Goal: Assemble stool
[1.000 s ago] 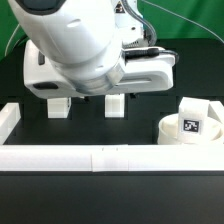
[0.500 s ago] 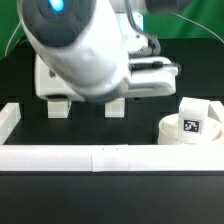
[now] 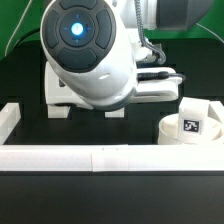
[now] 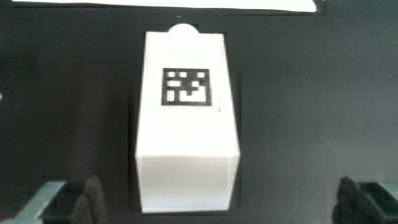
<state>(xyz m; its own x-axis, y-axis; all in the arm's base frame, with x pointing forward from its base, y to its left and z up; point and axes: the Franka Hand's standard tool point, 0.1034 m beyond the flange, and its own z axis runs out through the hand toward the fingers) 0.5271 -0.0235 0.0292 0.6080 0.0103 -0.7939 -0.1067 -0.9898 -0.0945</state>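
Gripper (image 4: 217,203) wide open and empty, straddling a white leg block (image 4: 187,110) lying flat on the black table (image 4: 54,100) — nearer one finger (image 4: 68,200) (off-centre), so closing could shove or twist it.

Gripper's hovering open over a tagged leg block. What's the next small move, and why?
Probably lower straight down until the fingers straddle the leg block. The gripper is open and holds nothing; its fingertips show on either side of the block, apart from it. The block lies flat on the table, tag up.
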